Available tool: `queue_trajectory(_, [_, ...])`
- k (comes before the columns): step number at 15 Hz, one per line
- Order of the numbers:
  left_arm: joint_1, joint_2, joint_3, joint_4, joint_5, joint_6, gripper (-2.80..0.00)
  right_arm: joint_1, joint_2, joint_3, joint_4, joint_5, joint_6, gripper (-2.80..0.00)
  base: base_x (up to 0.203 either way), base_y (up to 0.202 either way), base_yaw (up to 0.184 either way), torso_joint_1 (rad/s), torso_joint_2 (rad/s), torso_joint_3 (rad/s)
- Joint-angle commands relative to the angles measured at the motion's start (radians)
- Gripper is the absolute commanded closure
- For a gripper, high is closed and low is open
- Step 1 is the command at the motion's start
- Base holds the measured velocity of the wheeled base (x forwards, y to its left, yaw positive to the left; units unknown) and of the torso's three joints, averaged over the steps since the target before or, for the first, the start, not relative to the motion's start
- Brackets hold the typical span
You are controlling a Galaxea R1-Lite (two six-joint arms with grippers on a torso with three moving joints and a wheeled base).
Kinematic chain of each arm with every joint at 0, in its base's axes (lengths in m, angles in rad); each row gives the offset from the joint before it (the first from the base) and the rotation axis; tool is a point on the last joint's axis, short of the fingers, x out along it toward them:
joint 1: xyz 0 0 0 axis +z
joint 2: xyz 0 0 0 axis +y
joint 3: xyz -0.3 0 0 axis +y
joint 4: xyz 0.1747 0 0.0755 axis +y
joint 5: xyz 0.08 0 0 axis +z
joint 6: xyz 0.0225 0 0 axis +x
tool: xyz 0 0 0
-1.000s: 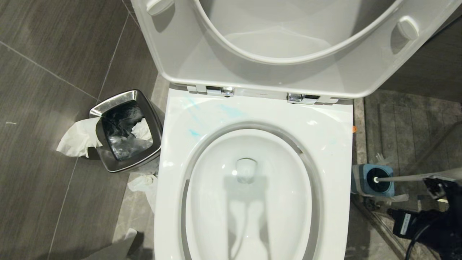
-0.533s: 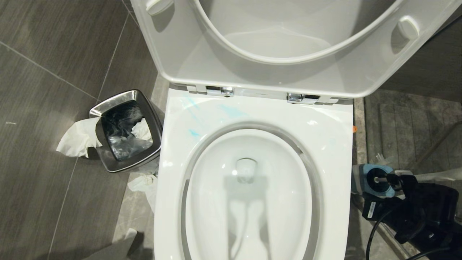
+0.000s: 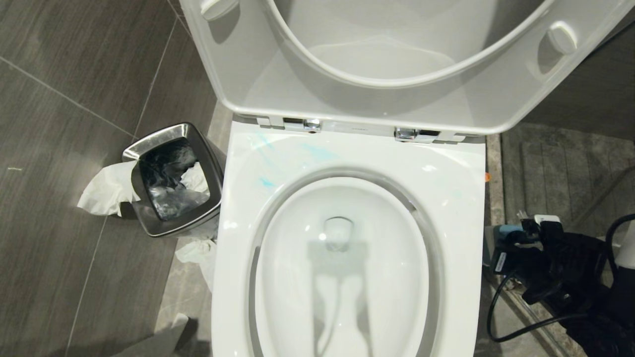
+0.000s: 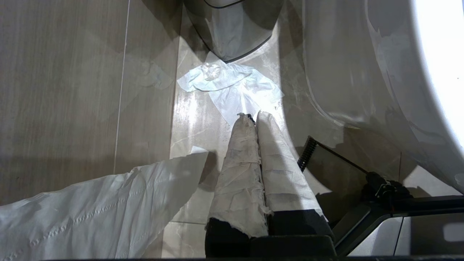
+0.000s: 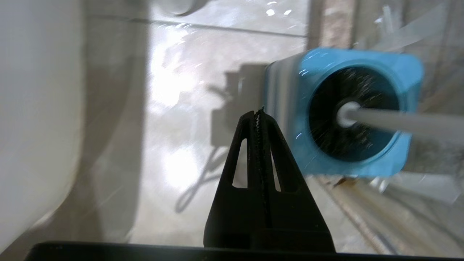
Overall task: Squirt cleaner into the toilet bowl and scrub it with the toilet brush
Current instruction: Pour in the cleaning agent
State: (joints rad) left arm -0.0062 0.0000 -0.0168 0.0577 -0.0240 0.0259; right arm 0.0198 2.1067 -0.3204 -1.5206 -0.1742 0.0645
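Item one, at nine o'clock of my head view: the steel waste bin [image 3: 171,181] is standing on the dark floor tiles [image 3: 59,124], with crumpled white tissue [image 3: 106,188] hanging over its rim and more tissue [image 3: 198,253] lying at its foot.

Item two: my left gripper [image 4: 253,121] is hanging low beside the toilet's outer wall, its two paper-wrapped fingers [image 4: 241,159] pressed together and holding nothing. A loose tissue sheet [image 4: 232,85] is lying on the floor past its tips.

Item three, centre: the toilet bowl [image 3: 342,277] is standing open, seat and lid [image 3: 387,64] raised at twelve o'clock. Faint blue streaks [image 3: 268,182] are showing on the rim toward ten o'clock.

Item four, at three o'clock: my right gripper [image 5: 259,116] is hovering just beside the blue brush holder [image 5: 362,108], jaws fully closed and empty. In the head view the arm [image 3: 555,263] is covering most of the holder [image 3: 501,233].

Item five: the toilet brush [image 5: 395,121] is sitting in that holder, black bristles down in the well, white handle sticking out, untouched by the gripper.

The cleaner is not appearing in any view I am getting.
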Motion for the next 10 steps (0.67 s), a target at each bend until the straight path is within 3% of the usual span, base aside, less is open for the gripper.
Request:
queue_trajectory(1, [0.0,0.002,0.0,0.001,-0.001,0.0,0.0,-0.002,0.06,-0.088,-0.009,-0.001,-0.003,0.0,0.0,0.0,0.0,0.0,0.0,0.0])
queue_trajectory(5, [0.0,0.002,0.0,0.001,-0.001,0.0,0.0,0.002,0.14,-0.183,-0.009,0.015,-0.008,0.0,0.0,0.0,0.0,0.0,0.0,0.0])
queue_trajectory(6, [0.0,0.002,0.0,0.001,-0.001,0.0,0.0,0.003,0.147,-0.194,-0.009,0.026,-0.008,-2.8,0.0,0.0,0.0,0.0,0.0,0.0])
queue_trajectory(10, [0.0,0.002,0.0,0.001,-0.001,0.0,0.0,0.005,0.163,-0.24,-0.009,0.11,-0.031,-2.8,0.0,0.0,0.0,0.0,0.0,0.0])
